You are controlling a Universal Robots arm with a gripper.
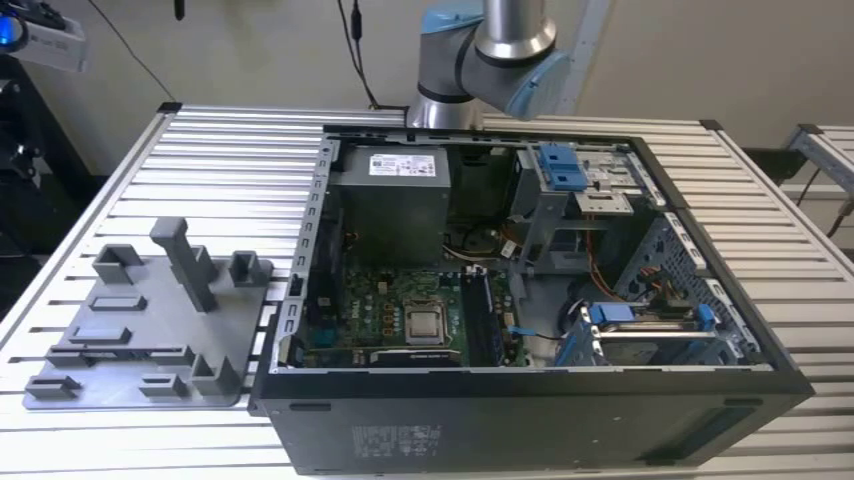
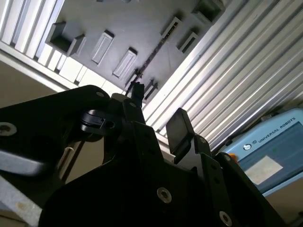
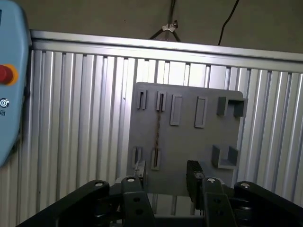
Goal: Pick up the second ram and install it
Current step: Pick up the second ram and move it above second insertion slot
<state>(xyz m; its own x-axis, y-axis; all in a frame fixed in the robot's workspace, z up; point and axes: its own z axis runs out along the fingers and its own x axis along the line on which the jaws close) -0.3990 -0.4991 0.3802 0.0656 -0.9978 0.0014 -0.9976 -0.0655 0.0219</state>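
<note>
**Colours: silver, grey, black, some blue**

Tabletop (image 1: 120, 160): silver alu, ribbed all over w/ parallel stripes. Parts tray (image 1: 134, 320), exterior view's left: plain mid-grey, no pattern. PC case (image 1: 534, 420): matt black outside, bare grey metal inside. Motherboard (image 1: 380, 310): green, black slots, silver CPU square (image 1: 427, 325). Drive clips (image 1: 563, 165): bright blue. Arm (image 1: 514, 30): silver tube, pale blue joint caps. Second ram (image 3: 158, 124), first wrist view: thin dark brownish line vs the grey tray. Gripper (image 3: 166, 175): black; fingers (image 3: 194, 174) black too. Pendant (image 3: 9, 94): pale blue, red button w/ orange ring. Wall (image 3: 94, 16): dull beige-brown.
</note>
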